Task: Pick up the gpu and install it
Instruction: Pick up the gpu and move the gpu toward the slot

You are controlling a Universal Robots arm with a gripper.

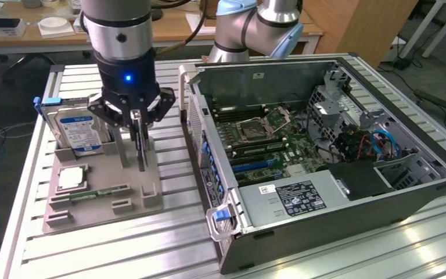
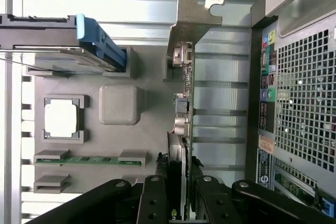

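— Where's the gpu (image 2: 178, 153)?
— Pinched on edge between the gripper's (image 1: 137, 131) fingers, at the tray (image 2: 152, 77) side nearest the case (image 1: 324, 232).
— Which way does it run?
— Lengthwise along the tray, parallel to the case's rear, with its bracket end toward the hard drive (image 1: 79, 131).

Metal and plastic finishes
Ribbed shiny metal table (image 1: 91, 256); matt grey plastic tray (image 1: 141, 200); gpu (image 2: 178, 156) with dull metal bracket (image 2: 193, 17).
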